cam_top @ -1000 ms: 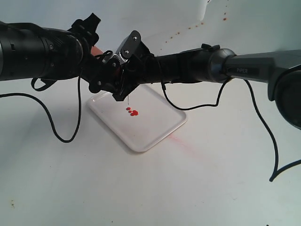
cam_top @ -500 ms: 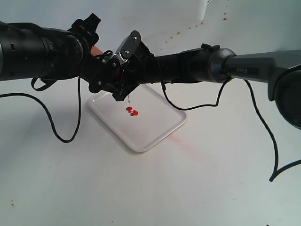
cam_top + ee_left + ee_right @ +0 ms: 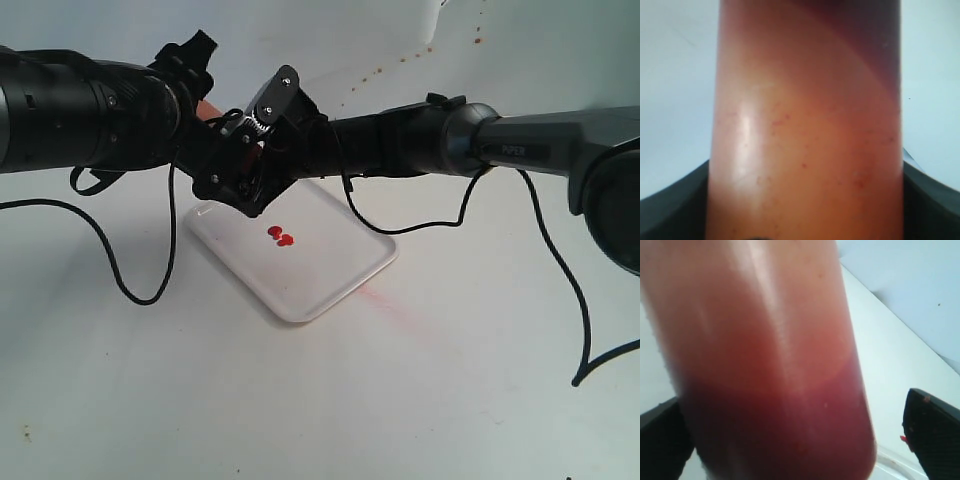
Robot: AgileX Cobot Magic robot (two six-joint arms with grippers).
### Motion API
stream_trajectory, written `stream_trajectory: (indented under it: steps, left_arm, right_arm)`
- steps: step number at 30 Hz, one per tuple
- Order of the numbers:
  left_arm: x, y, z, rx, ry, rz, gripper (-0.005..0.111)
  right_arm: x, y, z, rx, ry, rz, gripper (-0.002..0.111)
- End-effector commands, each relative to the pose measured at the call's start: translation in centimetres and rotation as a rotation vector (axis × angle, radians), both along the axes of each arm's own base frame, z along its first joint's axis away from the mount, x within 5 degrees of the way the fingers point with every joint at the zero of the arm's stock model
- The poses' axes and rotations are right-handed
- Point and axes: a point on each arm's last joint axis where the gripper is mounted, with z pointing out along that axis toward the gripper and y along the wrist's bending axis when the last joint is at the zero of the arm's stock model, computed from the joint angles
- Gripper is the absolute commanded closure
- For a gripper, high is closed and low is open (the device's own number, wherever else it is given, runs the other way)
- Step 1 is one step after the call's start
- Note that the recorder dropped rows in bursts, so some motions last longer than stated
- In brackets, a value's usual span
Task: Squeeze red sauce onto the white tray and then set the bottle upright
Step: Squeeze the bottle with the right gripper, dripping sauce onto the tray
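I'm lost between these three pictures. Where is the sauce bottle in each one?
Exterior view: the bottle is mostly hidden; only an orange sliver shows, upper left.
Left wrist view: the bottle fills the middle.
Right wrist view: the bottle fills the left and middle.
Shared landmark: the dark sauce pooled inside it, in both wrist views.

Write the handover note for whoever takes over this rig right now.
The left tool is shut on the bottle, holding it in the air over the far edge of the white tray.
The right tool is open and straddles the bottle, with one finger clear of it.
Done: red sauce blobs lie on the tray.
Left: stand the bottle upright on the table, then release it.
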Motion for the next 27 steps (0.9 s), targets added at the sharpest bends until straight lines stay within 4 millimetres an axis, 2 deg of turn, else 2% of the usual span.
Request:
stream_trajectory:
  steps: [1, 14, 18, 23, 24, 25, 27]
  left_arm:
    - [-0.1, -0.2, 1.0, -0.021, -0.031, -0.011, 0.107]
    - [-0.1, -0.2, 1.0, -0.019, -0.031, -0.012, 0.107]
    - [-0.1, -0.2, 1.0, -0.019, -0.031, -0.012, 0.107]
    - [-0.1, -0.2, 1.0, -0.019, -0.031, -0.012, 0.107]
    - [-0.1, -0.2, 1.0, -0.019, -0.031, -0.012, 0.107]
    - [-0.1, -0.2, 1.0, -0.019, -0.031, -0.012, 0.107]
    - [-0.1, -0.2, 1.0, -0.019, -0.031, -0.012, 0.107]
  right_arm:
    - [-0.2, 0.3, 0.3, 0.008, -0.003, 0.024, 0.003]
    - [0.0, -0.1, 0.6, 0.018, 0.028, 0.001, 0.003]
    - [-0.6, -0.2, 1.5, 0.09, 0.068, 0.087, 0.003]
    - [-0.2, -0.4, 1.3, 0.064, 0.057, 0.045, 0.004]
    - [-0.2, -0.4, 1.3, 0.064, 0.057, 0.045, 0.007]
    - [-0.2, -0.4, 1.3, 0.062, 0.056, 0.046, 0.015]
    - [-0.4, -0.4, 1.2, 0.052, 0.052, 0.061, 0.056]
